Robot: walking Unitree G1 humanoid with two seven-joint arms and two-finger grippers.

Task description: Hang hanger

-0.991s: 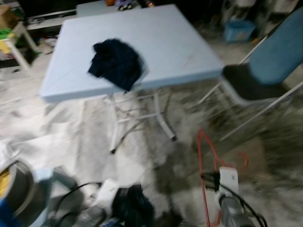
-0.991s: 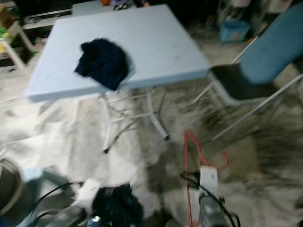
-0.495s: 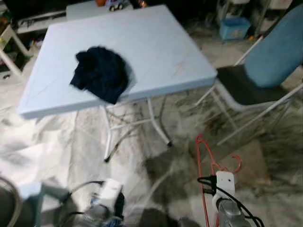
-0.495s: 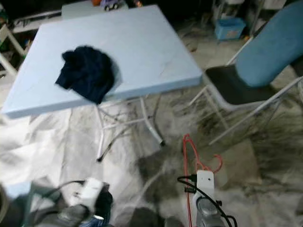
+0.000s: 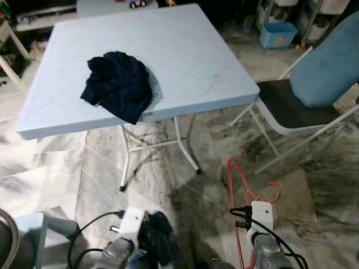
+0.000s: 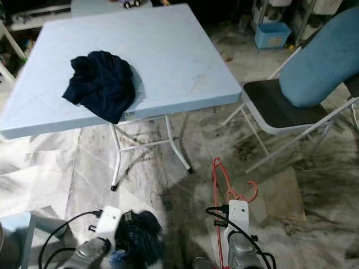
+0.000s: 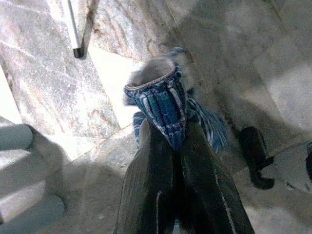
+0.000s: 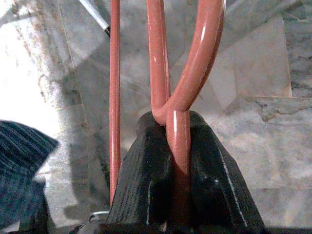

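A thin red wire hanger [image 5: 236, 185] hangs low over the marble floor at the lower right. My right gripper [image 8: 168, 124] is shut on it just below where its wires twist together, and the hook [image 5: 273, 193] points right. At the lower left, my left gripper [image 7: 173, 141] is shut on a bunched blue striped cloth [image 7: 158, 97], which looks dark in the head view as the cloth [image 5: 158, 242]. A crumpled dark navy garment [image 5: 118, 84] lies on the light blue folding table [image 5: 190, 50], near its front edge.
A folding chair [image 5: 297, 106] with a blue back and a dark seat stands right of the table. A blue bin [image 5: 278, 33] sits behind it. A pale blue stool [image 5: 36, 232] is at the lower left. The table's white legs [image 5: 124, 168] stand ahead.
The camera has shifted and the blur has gone, so the table sits further left in the picture. Both grippers keep their hold on the hanger and the cloth.
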